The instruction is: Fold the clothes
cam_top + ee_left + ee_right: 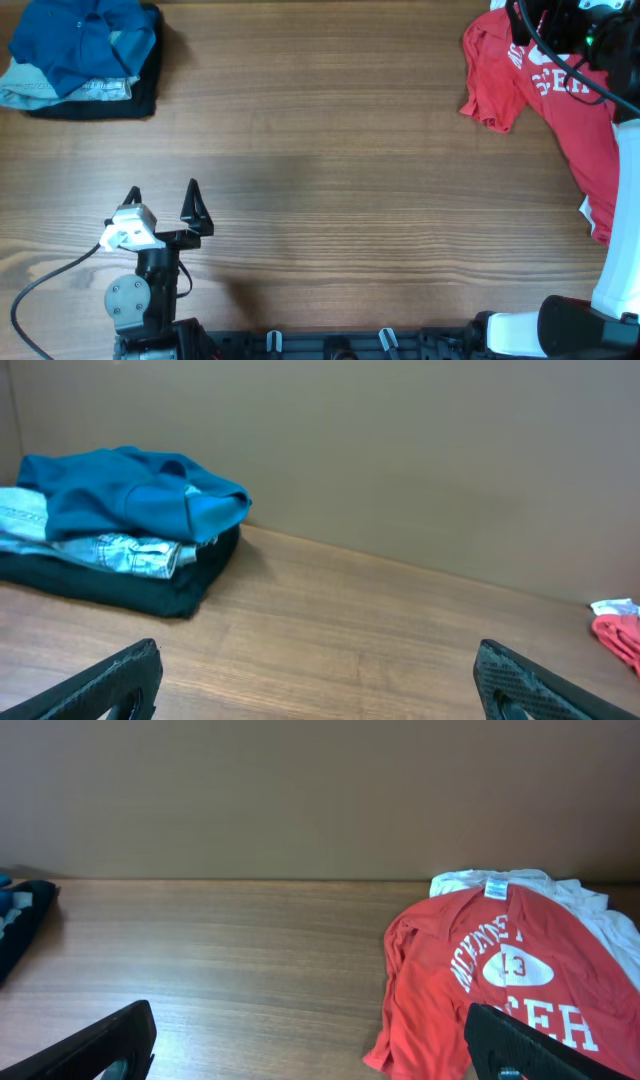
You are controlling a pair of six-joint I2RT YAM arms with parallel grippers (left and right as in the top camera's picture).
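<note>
Overhead — rumpled red T-shirt, woodgrain table.

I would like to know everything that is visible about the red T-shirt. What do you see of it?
The red T-shirt looks like soft cotton knit. It has white lettering, a 13 in a white oval on the chest, and a small white neck label. It lies unfolded and wrinkled, print side up, on the wooden table near the far right corner, with one short sleeve spread toward the middle. A white cloth shows from under its collar. Nothing grips it.
</note>
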